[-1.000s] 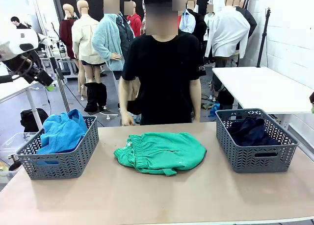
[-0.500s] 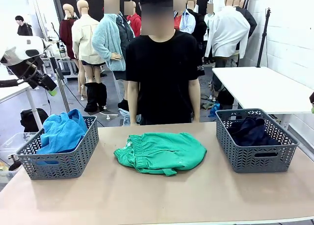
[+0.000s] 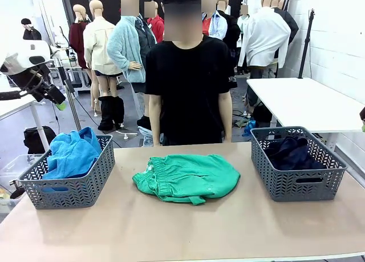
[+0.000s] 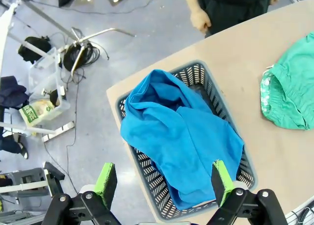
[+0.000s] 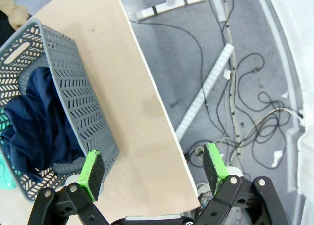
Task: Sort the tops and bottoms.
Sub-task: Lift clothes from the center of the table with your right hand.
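Left gripper jaws wide apart, empty, hovering high above left basket heaped with blue shirts. Right gripper also spread, empty, above table's right edge beside right basket holding navy trousers. Green shorts lie mid-table between baskets. Person stands at far side, arms down.

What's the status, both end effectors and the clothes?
Left end effector open, empty, above blue shirts. Right end effector open, empty. Green shorts unsorted mid-table. Navy trousers binned.
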Available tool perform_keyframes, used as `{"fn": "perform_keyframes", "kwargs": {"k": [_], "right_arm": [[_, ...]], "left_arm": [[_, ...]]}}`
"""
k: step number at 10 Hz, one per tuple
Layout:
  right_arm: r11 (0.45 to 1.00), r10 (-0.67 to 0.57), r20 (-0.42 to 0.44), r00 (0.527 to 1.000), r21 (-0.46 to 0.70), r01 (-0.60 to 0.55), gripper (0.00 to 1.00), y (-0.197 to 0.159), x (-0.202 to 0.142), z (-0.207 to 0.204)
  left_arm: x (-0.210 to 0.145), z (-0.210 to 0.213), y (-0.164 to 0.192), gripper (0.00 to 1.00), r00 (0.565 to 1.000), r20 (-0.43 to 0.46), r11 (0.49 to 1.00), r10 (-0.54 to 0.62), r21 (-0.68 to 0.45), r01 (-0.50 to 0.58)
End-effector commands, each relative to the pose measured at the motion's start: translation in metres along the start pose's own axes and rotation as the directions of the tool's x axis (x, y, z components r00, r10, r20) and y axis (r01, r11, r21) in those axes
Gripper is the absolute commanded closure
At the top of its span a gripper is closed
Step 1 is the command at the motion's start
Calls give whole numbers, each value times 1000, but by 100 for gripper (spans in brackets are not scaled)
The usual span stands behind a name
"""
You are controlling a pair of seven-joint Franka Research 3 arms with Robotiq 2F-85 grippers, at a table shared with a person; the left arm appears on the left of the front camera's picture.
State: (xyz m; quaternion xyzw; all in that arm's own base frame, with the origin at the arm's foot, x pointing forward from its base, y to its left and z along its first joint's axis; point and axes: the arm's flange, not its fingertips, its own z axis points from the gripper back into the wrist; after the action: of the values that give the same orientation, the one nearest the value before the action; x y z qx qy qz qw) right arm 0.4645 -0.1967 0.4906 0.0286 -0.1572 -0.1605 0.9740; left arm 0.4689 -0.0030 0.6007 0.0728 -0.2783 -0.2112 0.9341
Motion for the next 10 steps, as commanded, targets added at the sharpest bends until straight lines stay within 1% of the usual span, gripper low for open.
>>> {"fn": "perform_keyframes", "kwargs": {"k": [1,2,3,4,5,6,7,8,9,10], "right_arm": [[1000,0,0,1000,0,0,0,0,0,0],[999,50,68,996,-15,-49,0,10,5,20],[991,128,145,981,-48,-123,0,35,12,49],[977,211,224,951,-67,-201,0,60,19,83],[961,276,323,905,-113,-252,0,87,20,125],[936,353,406,843,-156,-316,0,114,18,164],[879,475,442,761,-206,-430,0,152,15,198],[779,621,427,658,-244,-577,0,195,12,220],[590,785,363,502,-192,-784,0,246,7,231],[488,855,302,422,-190,-852,0,290,5,228]], "left_arm": [[-7,9,20,0,998,24,998,52,43,-53],[-14,20,45,0,991,51,988,123,91,-127],[-26,32,71,0,977,84,970,197,125,-207],[-40,36,96,0,956,92,943,280,160,-292],[-61,38,123,0,926,99,914,364,151,-375],[-83,39,143,0,914,85,896,396,183,-405],[-101,34,160,0,896,79,882,437,157,-444],[-118,27,173,0,868,90,863,489,97,-496],[-140,14,185,0,822,89,822,562,44,-567],[-156,5,196,0,777,102,781,622,-4,-625]]}}
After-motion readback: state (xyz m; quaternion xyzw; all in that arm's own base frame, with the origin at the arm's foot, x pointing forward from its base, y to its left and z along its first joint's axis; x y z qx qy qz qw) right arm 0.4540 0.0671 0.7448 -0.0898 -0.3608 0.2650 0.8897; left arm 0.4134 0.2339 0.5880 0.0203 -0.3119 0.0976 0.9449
